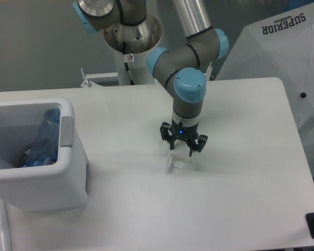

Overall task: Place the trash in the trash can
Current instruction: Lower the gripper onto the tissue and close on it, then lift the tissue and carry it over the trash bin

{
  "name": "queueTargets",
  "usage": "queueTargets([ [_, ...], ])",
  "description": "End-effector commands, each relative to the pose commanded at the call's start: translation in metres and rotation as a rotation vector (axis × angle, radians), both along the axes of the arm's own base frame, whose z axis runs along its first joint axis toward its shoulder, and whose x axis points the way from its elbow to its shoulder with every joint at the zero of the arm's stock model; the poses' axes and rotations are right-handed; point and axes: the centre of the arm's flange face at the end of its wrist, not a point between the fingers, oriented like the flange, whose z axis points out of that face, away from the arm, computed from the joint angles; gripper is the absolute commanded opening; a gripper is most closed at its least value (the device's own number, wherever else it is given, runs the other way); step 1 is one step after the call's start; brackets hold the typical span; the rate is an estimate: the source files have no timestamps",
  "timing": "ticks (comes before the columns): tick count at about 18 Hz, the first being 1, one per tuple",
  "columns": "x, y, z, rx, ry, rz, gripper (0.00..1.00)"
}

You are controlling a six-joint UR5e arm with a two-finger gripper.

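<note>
A grey robot arm with pale blue joint caps (190,86) reaches down over the middle of a wide white table (240,209). Its black two-fingered pincer (180,155) points straight down, its two fingers standing well apart on either side of a small wrinkly white tissue wad (174,162). The wad lies on the table right at the fingertips; from here I cannot tell whether the fingers are pressing on it or only flanking it.

Well apart to the left, at the table's near-left corner, stands a boxy pale grey-white plastic bin with a thick rounded rim (68,151). Inside it, leaning against the right wall, lies a clear bluish plastic bottle (42,144); its label is hard to make out.

Beyond the table's far right corner hangs a white canopy printed with the word SUPERIOR (282,26).
</note>
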Motion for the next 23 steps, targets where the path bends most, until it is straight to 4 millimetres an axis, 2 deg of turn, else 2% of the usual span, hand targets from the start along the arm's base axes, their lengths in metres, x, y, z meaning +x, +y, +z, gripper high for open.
queueTargets([
  [1, -0.001, 0.001, 0.001, 0.001, 0.0, 0.008, 0.29],
  [3, -0.002, 0.002, 0.001, 0.004, 0.0, 0.033, 0.22],
  [5, -0.002, 0.002, 0.001, 0.004, 0.0, 0.033, 0.21],
  [7, -0.002, 0.001, 0.002, 0.004, 0.0, 0.035, 0.14],
  [12, -0.004, 0.002, 0.006, 0.006, 0.002, 0.037, 0.1],
  [15, -0.017, 0.003, 0.02, 0.017, 0.013, 0.048, 0.07],
  [20, -0.017, 0.009, 0.031, 0.047, 0.005, 0.048, 0.06],
  [23, -0.026, 0.031, 0.072, 0.221, -0.037, 0.136, 0.07],
])
